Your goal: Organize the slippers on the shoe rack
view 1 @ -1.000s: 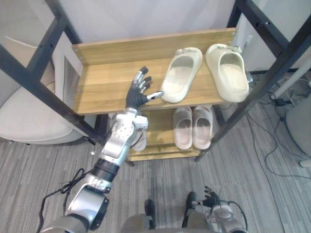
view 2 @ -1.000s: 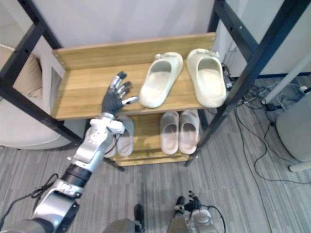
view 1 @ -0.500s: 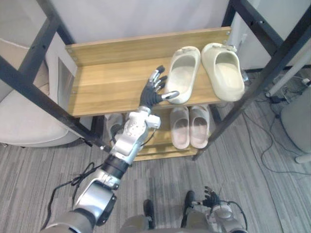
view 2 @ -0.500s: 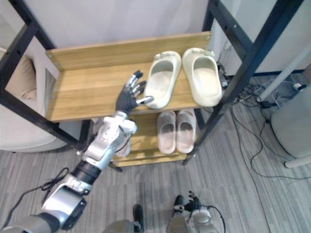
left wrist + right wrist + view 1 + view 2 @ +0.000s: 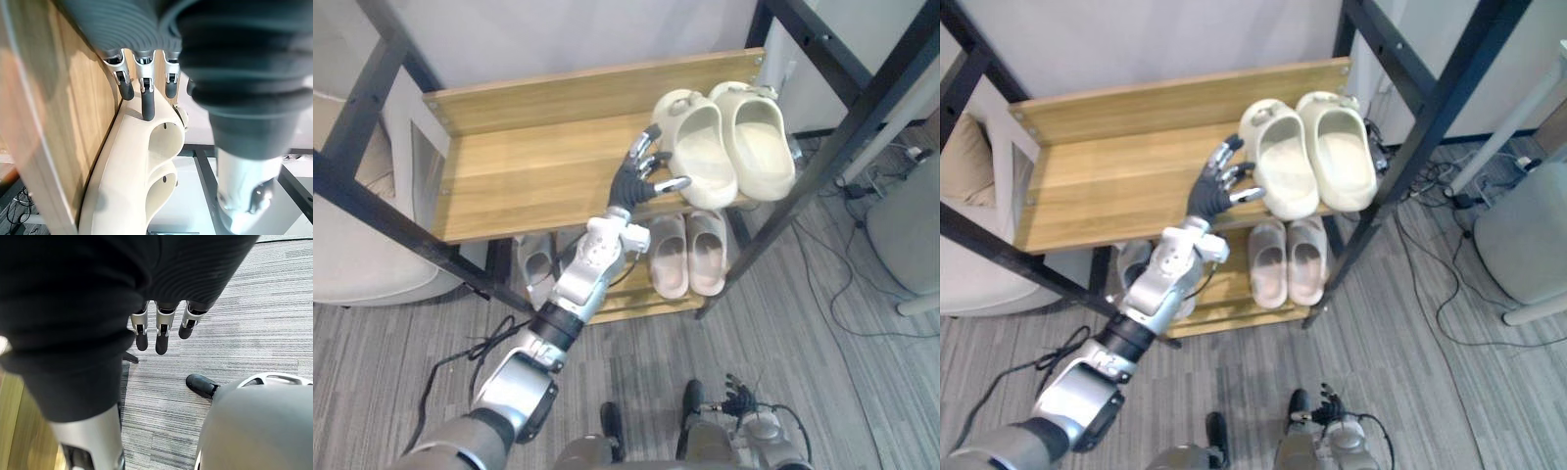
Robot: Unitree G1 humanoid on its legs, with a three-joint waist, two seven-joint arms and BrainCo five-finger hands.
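- Grey carpet floor (image 5: 862, 372) lies nearest. The right hand (image 5: 157, 335) hangs low over it, fingers straight and relaxed, holding nothing.
- On the lower shelf of the shoe rack (image 5: 460, 227), a pale pink pair (image 5: 690, 253) sits side by side toward the right. A grey slipper (image 5: 536, 266) is at the left, partly hidden under the shelf above.
- The left hand (image 5: 641, 176) reaches in over the front edge of the wooden top shelf (image 5: 529, 166). Its fingers are straight and slightly fanned, thumb stuck out, nothing clasped.
- In the wrist view, the dark fingertips (image 5: 148, 105) rest against the outer side wall of the left cream slipper (image 5: 702, 147).
- That slipper and the right cream slipper (image 5: 764, 137) lie at the right end of the top shelf, toes to the back. Their sides are touching or very nearly so, and the left one is a little skewed, its heel at the front edge.
- The step in hand looks like squaring the left slipper up against its mate.
- Keep the fingers flat and low on the side wall, since pressing on the soft rim would likely tip or squash it.
- Push near mid-length so it slides rather than pivots, and bias slightly rearward to bring the heel off the front edge.
- Stop once the two sit parallel. More push would crowd the right slipper toward the black post (image 5: 803, 186).
- Farthest is the shelf's wooden back board (image 5: 587, 93).
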